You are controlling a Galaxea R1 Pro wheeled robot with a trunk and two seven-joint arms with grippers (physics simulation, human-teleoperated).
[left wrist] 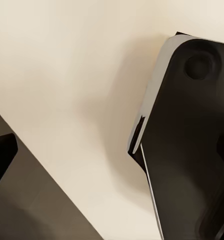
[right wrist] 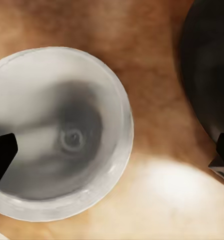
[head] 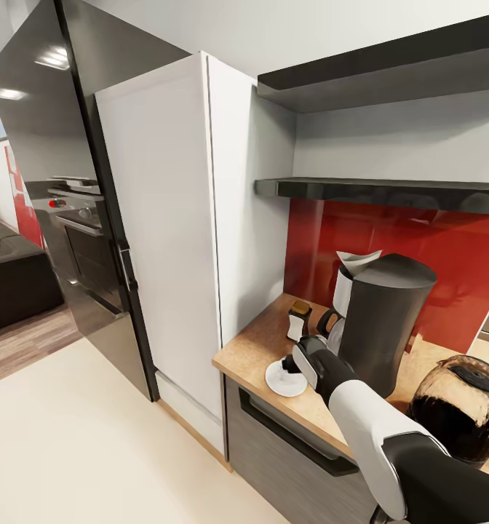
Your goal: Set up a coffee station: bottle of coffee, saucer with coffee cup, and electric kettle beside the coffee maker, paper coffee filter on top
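One saucer [right wrist: 57,132] lies on the worktop [head: 259,342] beside the coffee maker [head: 379,320]; my right gripper [right wrist: 112,155] hovers wide above it. Cup next.

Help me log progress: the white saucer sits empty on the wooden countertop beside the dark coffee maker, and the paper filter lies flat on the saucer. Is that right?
Not quite. The paper filter isn't on the saucer; in the head view it stands on top of the coffee maker. The rest holds: the right wrist view shows the saucer empty on the wooden countertop, beside the coffee maker.
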